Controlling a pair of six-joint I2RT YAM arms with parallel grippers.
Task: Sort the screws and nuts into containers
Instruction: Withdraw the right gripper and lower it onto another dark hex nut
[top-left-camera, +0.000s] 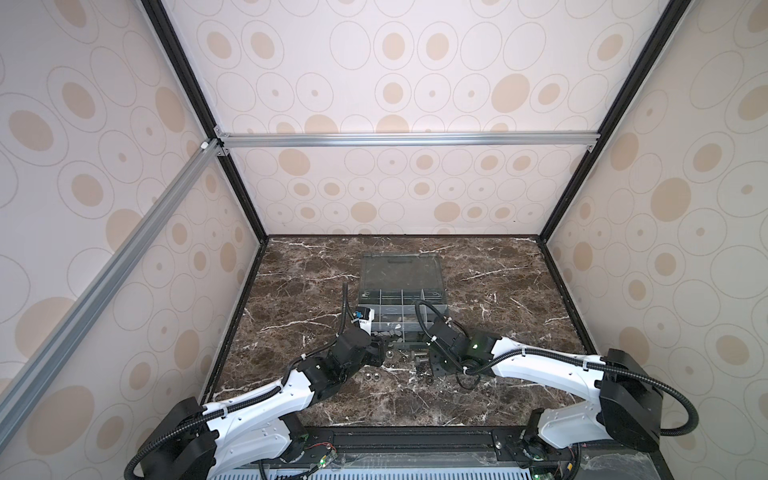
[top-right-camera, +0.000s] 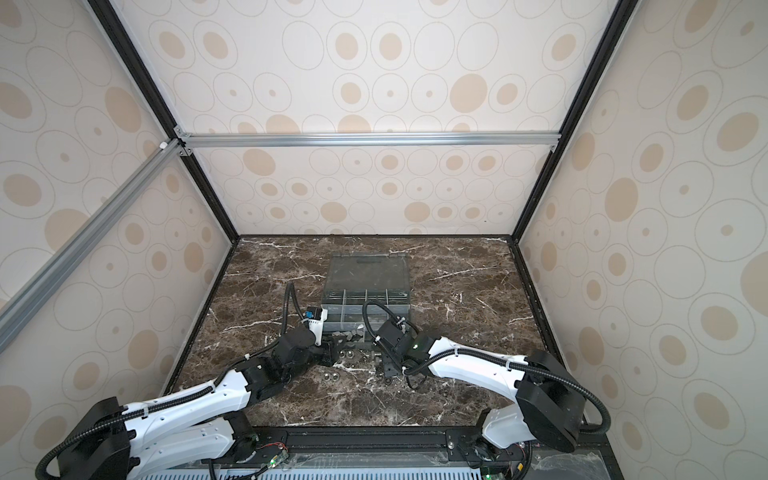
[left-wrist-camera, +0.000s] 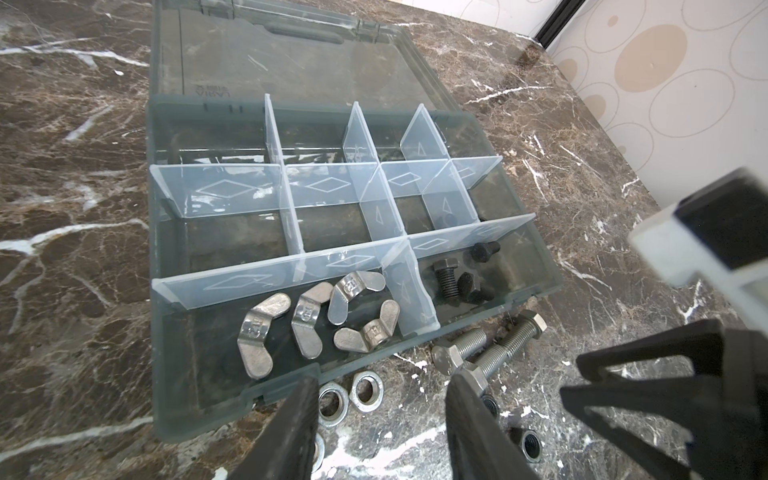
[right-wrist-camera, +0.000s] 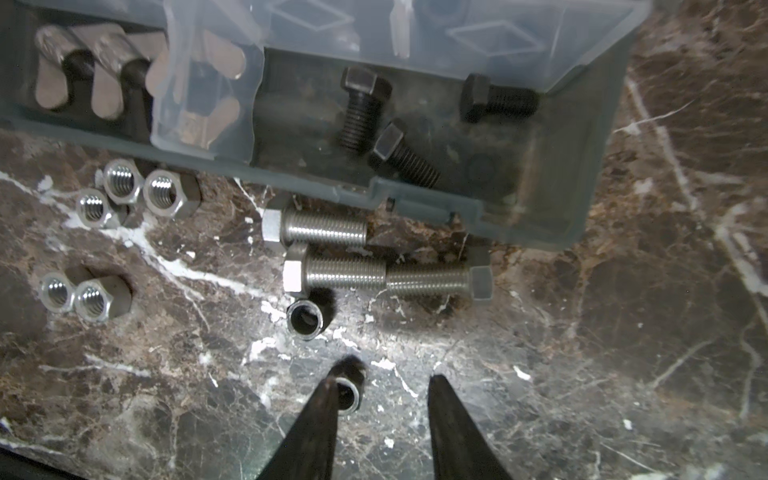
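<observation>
The grey organizer box (left-wrist-camera: 232, 401) lies open, and its near containers hold several silver wing nuts (left-wrist-camera: 309, 322) and three black screws (right-wrist-camera: 361, 108). Three silver screws (right-wrist-camera: 332, 272) lie on the marble just in front of the box. Beside them sit several silver hex nuts (right-wrist-camera: 162, 195) and a black nut (right-wrist-camera: 305, 320). My left gripper (left-wrist-camera: 384, 380) is open low over the marble, with two silver nuts (left-wrist-camera: 365, 388) lying between its fingers. My right gripper (right-wrist-camera: 384, 380) is open too, one finger against another black nut (right-wrist-camera: 349, 392) that rests on the table.
The clear lid (top-left-camera: 401, 270) lies folded back behind the box. Both arms meet at the box's front edge (top-left-camera: 399, 338), grippers close together. Walls enclose the marble table (top-left-camera: 519, 291) on three sides.
</observation>
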